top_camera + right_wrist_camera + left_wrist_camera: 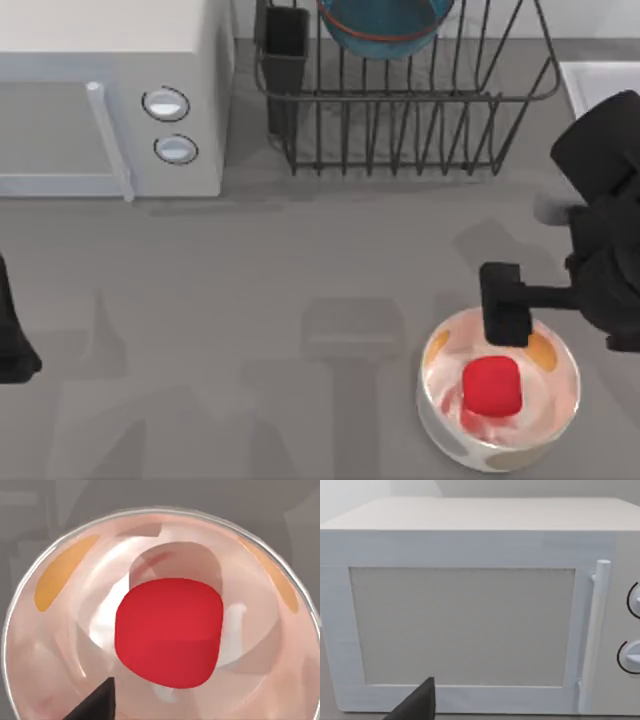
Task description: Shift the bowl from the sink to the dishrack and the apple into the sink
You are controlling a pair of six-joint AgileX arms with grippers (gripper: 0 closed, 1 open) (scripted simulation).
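The teal-blue bowl (385, 25) with its red-orange rim stands inside the dark wire dishrack (400, 130) at the back of the table. The sink (600, 80) is a pale basin at the back right, partly behind my right arm. The red apple (492, 385) lies in a white bowl (555, 410) with orange spots at the front right. My right gripper (505, 305) hangs over that bowl's far rim, just behind the apple. From the right wrist view, the apple (170, 630) sits in the middle of the white bowl (45, 645), straight below. My left gripper (15, 350) is parked at the left edge.
A white microwave (110, 100) with two round knobs fills the back left, and its door (470, 625) faces the left wrist camera. A black utensil cup (285, 45) stands at the rack's left corner. Bare grey tabletop (250, 330) stretches across the middle and front left.
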